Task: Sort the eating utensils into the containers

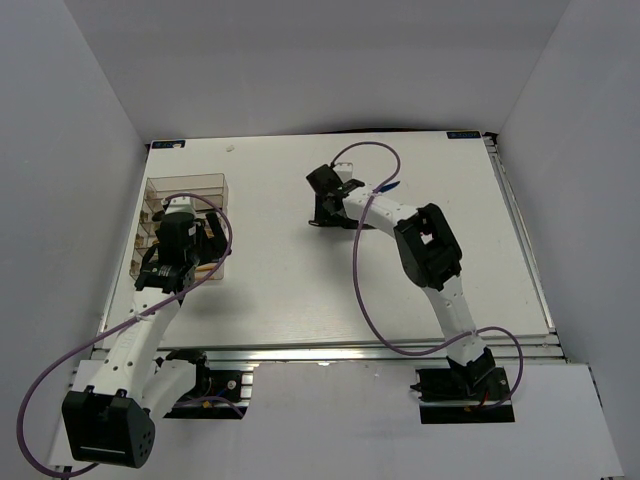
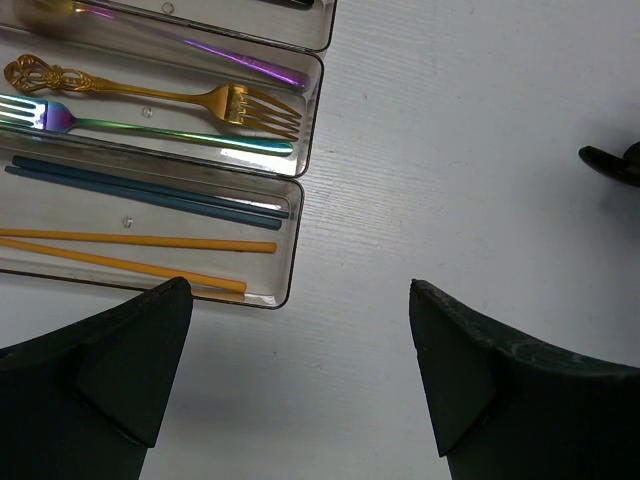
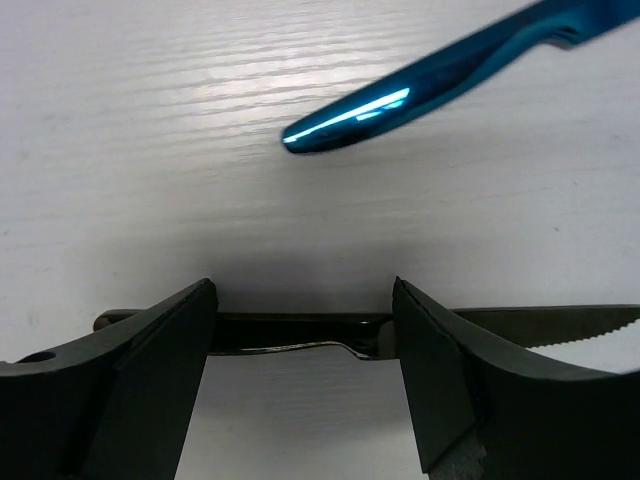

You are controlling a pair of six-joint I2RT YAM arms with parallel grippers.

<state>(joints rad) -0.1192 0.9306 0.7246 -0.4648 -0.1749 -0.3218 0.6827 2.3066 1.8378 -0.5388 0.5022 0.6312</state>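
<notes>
White desk (image 1: 300, 300): the tinted organiser (image 1: 190, 188) on your left holds forks (image 2: 230, 100) and chopsticks (image 2: 140, 243). Your left pincer (image 2: 300, 290) hangs beside it, spread wide and empty. Your right pincer (image 3: 302, 295), jaws apart and gripping nothing, stands over a dark knife (image 3: 290, 332) lying crosswise; a blue knife (image 3: 440, 80) lies just beyond.

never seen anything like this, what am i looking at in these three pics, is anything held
Two white robot arms, left and right, stand at the near edge of a white table. The overhead picture shows both; the other two come from cameras on their wrists. The left gripper hangs open and empty beside a clear brownish plastic organiser holding an ornate gold fork, a rainbow fork, blue-grey chopsticks and orange chopsticks. The right gripper is open over a dark serrated knife lying on the table, a shiny blue knife beyond it. Nothing is held.
</notes>
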